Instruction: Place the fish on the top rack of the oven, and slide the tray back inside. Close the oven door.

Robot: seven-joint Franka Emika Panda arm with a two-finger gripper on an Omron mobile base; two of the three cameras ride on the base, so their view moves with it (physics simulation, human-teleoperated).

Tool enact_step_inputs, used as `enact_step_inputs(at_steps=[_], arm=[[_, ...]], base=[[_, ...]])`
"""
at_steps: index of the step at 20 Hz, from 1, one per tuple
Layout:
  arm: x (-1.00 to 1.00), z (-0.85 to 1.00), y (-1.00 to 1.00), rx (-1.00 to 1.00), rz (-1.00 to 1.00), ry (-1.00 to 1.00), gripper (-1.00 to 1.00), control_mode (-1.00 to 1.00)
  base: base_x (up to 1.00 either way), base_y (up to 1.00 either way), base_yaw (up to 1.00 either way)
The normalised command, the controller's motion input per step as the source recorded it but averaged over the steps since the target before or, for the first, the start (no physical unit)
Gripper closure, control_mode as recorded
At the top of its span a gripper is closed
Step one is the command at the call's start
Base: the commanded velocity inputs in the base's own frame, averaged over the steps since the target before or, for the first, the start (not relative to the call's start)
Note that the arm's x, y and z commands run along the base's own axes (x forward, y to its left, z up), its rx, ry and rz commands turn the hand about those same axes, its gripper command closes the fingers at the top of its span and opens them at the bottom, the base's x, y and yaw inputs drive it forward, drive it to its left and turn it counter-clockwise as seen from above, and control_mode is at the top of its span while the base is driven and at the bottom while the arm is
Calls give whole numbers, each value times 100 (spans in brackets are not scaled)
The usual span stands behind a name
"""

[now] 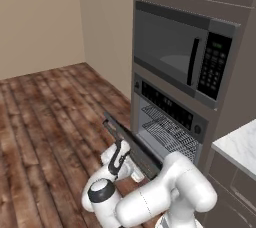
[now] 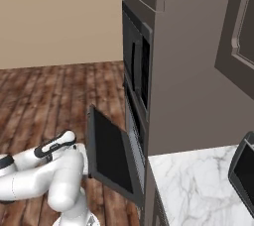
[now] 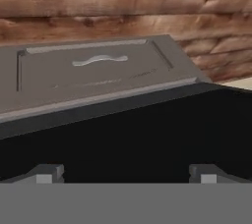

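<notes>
In the left base view, the oven [image 1: 167, 122] stands built into dark cabinetry below the microwave [image 1: 182, 59], its cavity open and two wire shelves visible inside; the top rack [image 1: 162, 115] sits within the cavity, its far end lost in shadow. The oven door [image 1: 132, 144] hangs partly lowered, seen nearly edge-on, and the white arm's bulk hides its lower end. The jaws [image 1: 119, 148] reach up against the door's underside, too small and dark here to tell how far apart they stand. A corner of the marble bench [image 1: 240, 144] is cut off at the right edge. In the right base view, the oven door [image 2: 111, 155] tilts out from the cabinet face, its black glass toward the camera; the arm lies folded low over the wood floor [image 2: 54, 101], its hand just left of the door. In the hand view, the jaws [image 3: 125, 173] show only two grey tips set wide apart, nothing between them, with the door's black glass [image 3: 133, 134] just ahead. No fish can be made out.
</notes>
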Motion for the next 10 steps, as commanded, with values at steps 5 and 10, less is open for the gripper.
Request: enact_step_inputs(at_steps=[5, 10], arm=[[76, 54, -30, -39, -33, -12, -100, -100], [75, 57, -30, -37, -33, -13, -100, -100]], base=[[0, 0, 0], [0, 0, 0]])
